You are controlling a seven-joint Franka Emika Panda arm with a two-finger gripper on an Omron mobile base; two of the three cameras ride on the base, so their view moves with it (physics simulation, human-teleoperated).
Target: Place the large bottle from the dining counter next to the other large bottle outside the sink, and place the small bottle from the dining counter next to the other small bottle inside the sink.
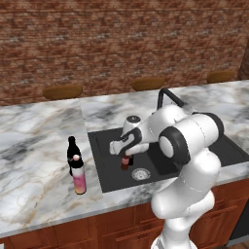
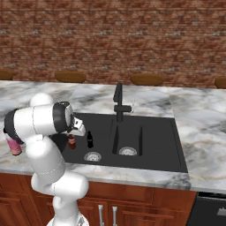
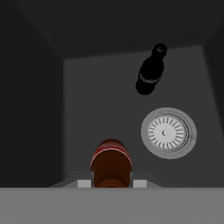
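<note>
no text, label, brand or number can be read anywhere in these pictures. the large bottle point(image 1: 79, 178) shows only a plain pink band, and the small bottle point(image 3: 111, 162) bears no lettering.

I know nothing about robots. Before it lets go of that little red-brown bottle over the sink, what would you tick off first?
1. End effector shut on the small red-brown bottle: ok.
2. Bottle inside the black sink, in the basin with the small black bottle: ok.
3. Bottle close beside the small black one, not touching: ok.
4. Bottle clear of the round drain: ok.
5. Bottle's base resting on the sink floor: cannot tell.
6. Pink large bottle standing by the tall black bottle on the counter: ok.
</note>
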